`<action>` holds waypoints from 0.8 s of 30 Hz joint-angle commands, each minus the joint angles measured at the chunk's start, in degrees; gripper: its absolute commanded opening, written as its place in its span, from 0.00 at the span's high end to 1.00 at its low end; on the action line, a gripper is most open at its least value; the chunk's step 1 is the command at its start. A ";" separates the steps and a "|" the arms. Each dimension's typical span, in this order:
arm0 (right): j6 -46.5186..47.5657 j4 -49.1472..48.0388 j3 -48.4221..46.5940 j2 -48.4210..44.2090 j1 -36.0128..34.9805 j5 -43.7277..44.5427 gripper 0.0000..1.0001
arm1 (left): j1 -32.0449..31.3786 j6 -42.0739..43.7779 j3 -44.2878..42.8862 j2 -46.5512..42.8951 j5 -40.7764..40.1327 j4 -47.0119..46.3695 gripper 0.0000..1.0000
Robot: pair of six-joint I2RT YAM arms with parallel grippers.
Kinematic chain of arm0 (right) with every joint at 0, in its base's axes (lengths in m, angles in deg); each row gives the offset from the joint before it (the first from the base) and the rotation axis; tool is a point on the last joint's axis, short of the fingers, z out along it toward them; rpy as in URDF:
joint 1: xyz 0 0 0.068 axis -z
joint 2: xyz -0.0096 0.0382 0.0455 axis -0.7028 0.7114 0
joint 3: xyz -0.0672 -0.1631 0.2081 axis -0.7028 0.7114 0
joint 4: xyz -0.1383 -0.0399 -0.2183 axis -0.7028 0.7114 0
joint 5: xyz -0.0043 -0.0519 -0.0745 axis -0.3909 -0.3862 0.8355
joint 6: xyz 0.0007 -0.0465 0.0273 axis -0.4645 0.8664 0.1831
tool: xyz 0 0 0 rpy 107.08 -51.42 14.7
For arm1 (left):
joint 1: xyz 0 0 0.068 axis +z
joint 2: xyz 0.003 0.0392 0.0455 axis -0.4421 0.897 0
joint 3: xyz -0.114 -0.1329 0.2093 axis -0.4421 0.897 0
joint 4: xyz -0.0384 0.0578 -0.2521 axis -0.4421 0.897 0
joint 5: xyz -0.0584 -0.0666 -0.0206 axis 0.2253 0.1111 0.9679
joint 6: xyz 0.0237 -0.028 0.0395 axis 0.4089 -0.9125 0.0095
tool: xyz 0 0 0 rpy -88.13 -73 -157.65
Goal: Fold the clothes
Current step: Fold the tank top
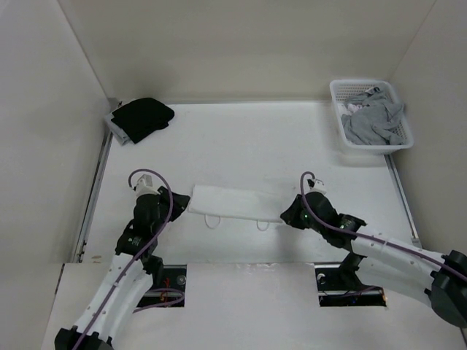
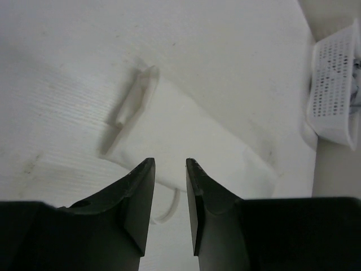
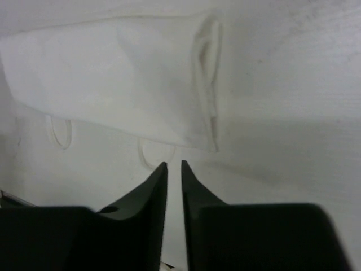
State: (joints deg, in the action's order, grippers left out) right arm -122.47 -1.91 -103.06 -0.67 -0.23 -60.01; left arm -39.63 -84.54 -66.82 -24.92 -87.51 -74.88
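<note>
Tank top (image 1: 237,202) centre; basket (image 1: 338,117) behind, far right.

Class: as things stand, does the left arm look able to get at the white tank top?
Probably yes: the left gripper sits at the left end of the tank top, jaws parted and empty, with nothing in between.

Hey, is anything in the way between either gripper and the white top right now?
Nothing visible. The top lies flat on the table with the left gripper at one end and the right gripper at the other, the left jaws apart, the right nearly shut, both empty. The basket and black garment sit far back, out of the way.
</note>
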 commanded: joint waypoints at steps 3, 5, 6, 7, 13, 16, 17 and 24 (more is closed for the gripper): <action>5.52 -10.45 -6.54 5.93 -0.34 1.52 0.93 | -8.61 -1.04 -6.38 13.32 -2.42 -12.62 0.74; 6.84 -15.20 -7.24 9.80 2.29 0.03 0.94 | -12.04 -1.04 -6.65 21.41 -4.44 -21.05 0.74; 7.11 -18.18 -7.33 12.26 4.30 -0.93 0.95 | -12.49 -0.78 -6.74 25.62 -5.40 -25.27 0.74; 7.37 -20.47 -7.50 14.72 6.24 -2.16 0.95 | -12.15 -0.86 -6.83 29.76 -5.59 -28.80 0.74; 6.85 -27.00 -7.86 26.94 15.39 -7.80 0.96 | -5.65 -1.39 -6.13 47.01 -3.22 -42.00 0.75; 6.41 -27.27 -7.33 28.45 16.98 -7.80 0.96 | -2.92 -2.00 -4.37 49.22 -1.73 -44.73 0.75; 6.50 -26.83 -7.42 28.71 17.15 -7.54 0.96 | -2.31 -2.35 -3.58 49.22 -1.38 -45.52 0.75; 6.41 -25.42 -5.75 22.24 17.42 -5.52 0.90 | -1.07 -4.99 0.02 39.67 3.28 -45.62 0.73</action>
State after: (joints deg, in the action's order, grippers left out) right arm -116.51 -23.94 -108.98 26.74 17.21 -66.52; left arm -40.83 -87.80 -67.72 20.67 -87.33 -116.12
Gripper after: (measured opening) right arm 0.089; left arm 0.267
